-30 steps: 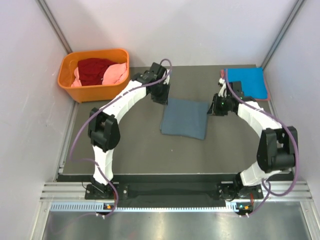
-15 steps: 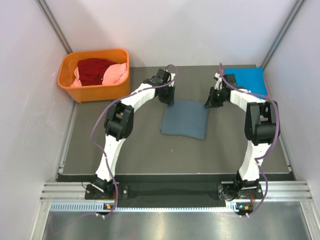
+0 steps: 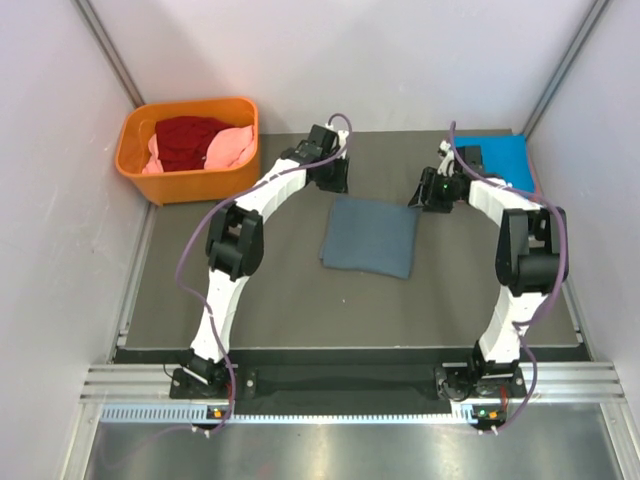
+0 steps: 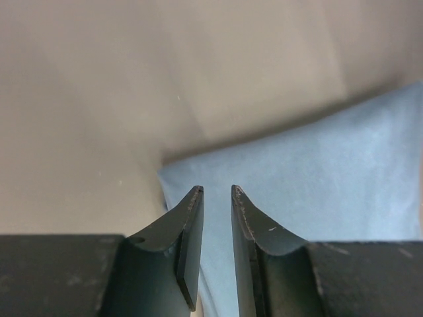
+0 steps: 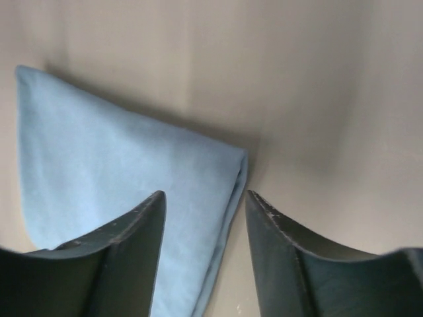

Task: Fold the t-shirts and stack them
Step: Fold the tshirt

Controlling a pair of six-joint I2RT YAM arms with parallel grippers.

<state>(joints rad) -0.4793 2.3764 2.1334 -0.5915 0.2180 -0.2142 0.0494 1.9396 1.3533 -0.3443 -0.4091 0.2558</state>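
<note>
The left hand point(image 4: 217, 191) is almost closed. Only a narrow slit is left between its two dark fingers, and nothing is caught in it. It sits over the far left corner of the folded slate grey-blue cloth t-shirt point(image 4: 317, 165); whether the tips touch the cloth cannot be told.

The right hand point(image 5: 205, 198) is released, with its fingers spread wide and nothing held. The shirt's far right folded corner point(image 5: 99, 165) shows in the gap below them.

From above, the grey-blue shirt point(image 3: 370, 238) lies flat as a rough rectangle near the middle of the dark worktop point(image 3: 260, 290). The left hand point(image 3: 336, 183) and right hand point(image 3: 424, 198) are at its two far corners.

A bright blue folded t-shirt point(image 3: 495, 160) lies in the far right corner of the worktop, just behind the right arm and apart from the grey-blue one.

An orange plastic basket point(image 3: 185, 185) stands at the far left edge against the wall. It holds a crumpled dark red t-shirt point(image 3: 185, 138) and a pink one point(image 3: 235, 148).

Open worktop surrounds the grey-blue shirt on its near and left sides — the widest stretch runs from the shirt to the left edge. Pale walls close in the left, right and far sides.
</note>
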